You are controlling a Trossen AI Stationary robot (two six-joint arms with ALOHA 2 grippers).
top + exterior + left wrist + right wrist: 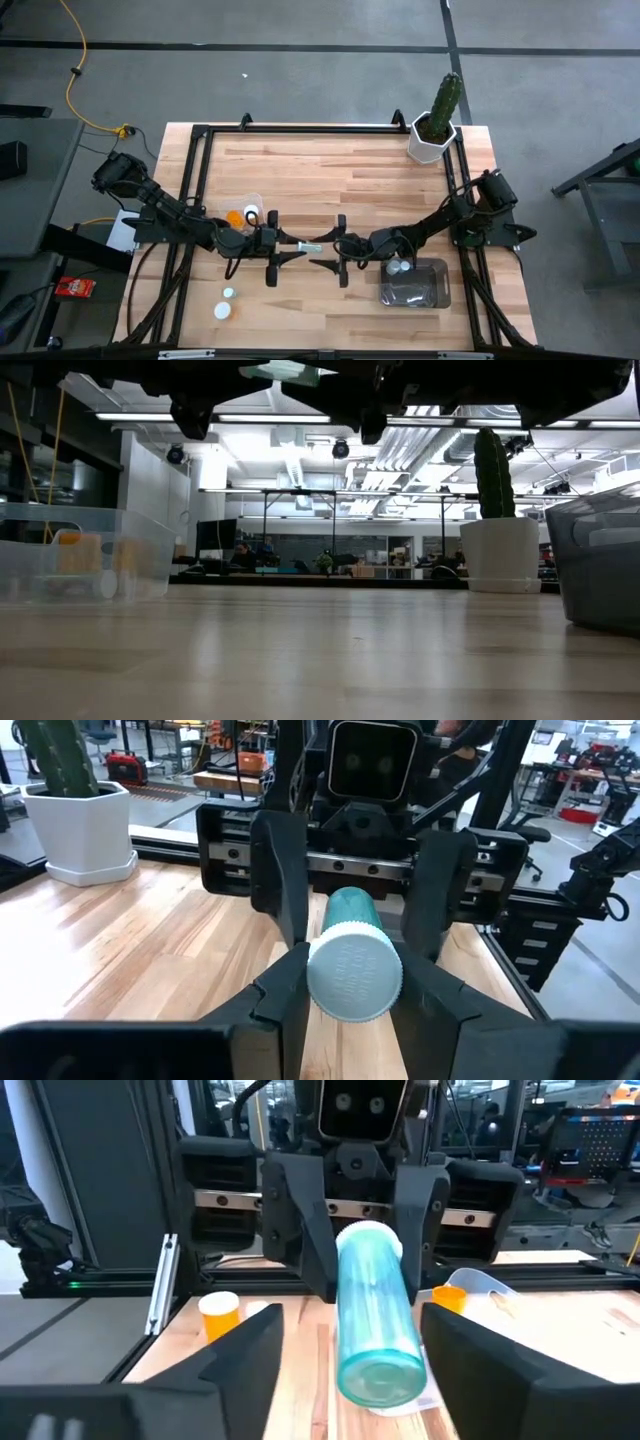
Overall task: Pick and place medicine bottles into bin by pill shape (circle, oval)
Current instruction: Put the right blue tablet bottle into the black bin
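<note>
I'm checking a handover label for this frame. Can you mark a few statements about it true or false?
1. The left hand is shut on the cap end of a pale green bottle. True.
2. The right hand is clamped on that bottle too. False: its fingers stand open on either side of the bottle, apart from it.
3. The cactus pot lies tipped over mid-table. False: it stands upright at a table corner on the right arm's side.
4. Two white-capped bottles sit loose on the table on the left arm's side. True.
5. The grey bin is empty. False: white caps show inside it.
</note>
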